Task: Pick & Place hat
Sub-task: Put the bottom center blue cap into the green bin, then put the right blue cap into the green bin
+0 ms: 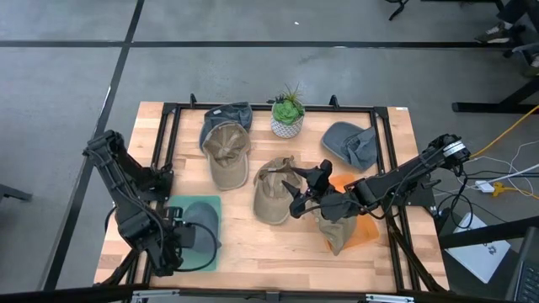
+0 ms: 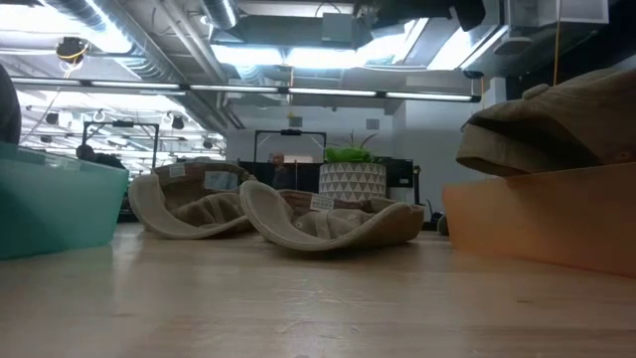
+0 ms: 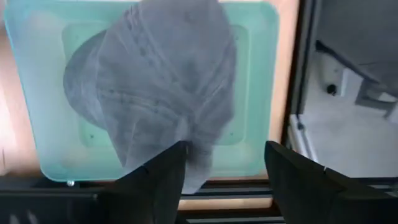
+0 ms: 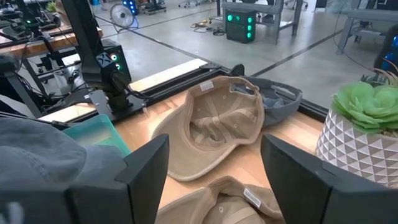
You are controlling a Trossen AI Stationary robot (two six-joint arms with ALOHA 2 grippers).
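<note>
Grey hat half hiding teal tray

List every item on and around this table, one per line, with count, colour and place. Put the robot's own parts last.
Grey denim cap: one, in the teal tray.
Teal plastic tray: one, near-left corner.
Orange plastic tray: one, near-right.
Olive cloth cap: one, on the orange tray.
Tan cloth caps: two, upturned, one mid-table, one farther left.
Blue-grey denim caps: two, far side, one left, one right.
Green plant in white patterned pot: one, far centre.
Wooden table: one, light brown.
Left gripper: open above the grey cap.
Right gripper: open over mid-table.
</note>
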